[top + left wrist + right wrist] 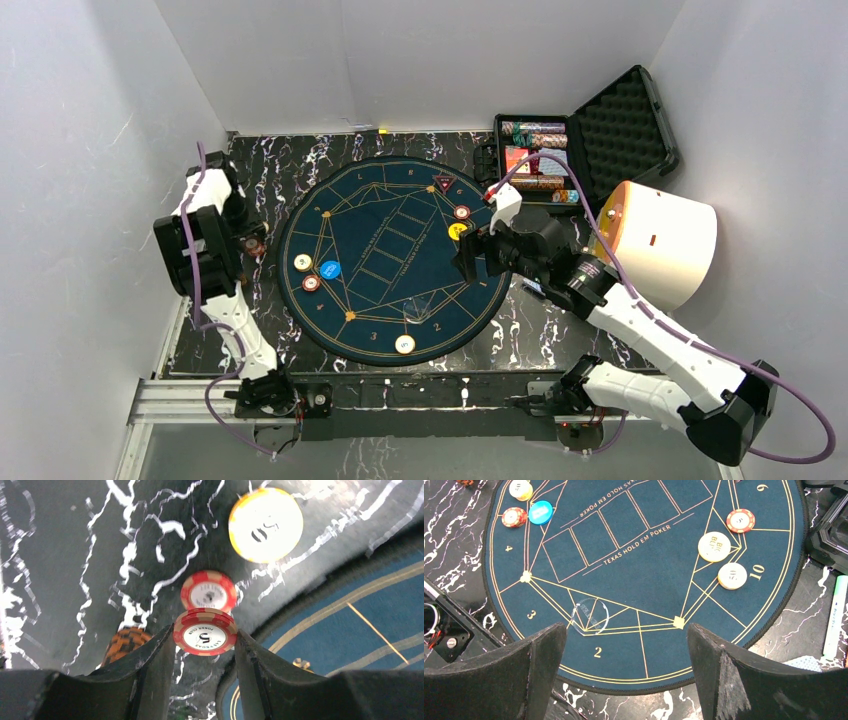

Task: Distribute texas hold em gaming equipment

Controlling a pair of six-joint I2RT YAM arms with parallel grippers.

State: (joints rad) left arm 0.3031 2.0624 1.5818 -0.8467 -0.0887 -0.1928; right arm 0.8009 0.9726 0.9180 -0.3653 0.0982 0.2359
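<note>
Red chip (205, 636) is pinched edgewise in the left tool (204, 630), left of the mat (350, 630), likely for carrying onto it; the right tool (625, 627) is spread wide, empty.

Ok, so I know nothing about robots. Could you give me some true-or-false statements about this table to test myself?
1. The left tool has a red chip between its fingers. True.
2. The right tool grips a chip. False: it hangs wide open over the mat, holding nothing.
3. A blue disc lies on the mat. True.
4. The black case is shut. False: its lid is open, chip rows showing.
5. The green pen lies on the mat. False: it lies on the marble table beside it.
</note>
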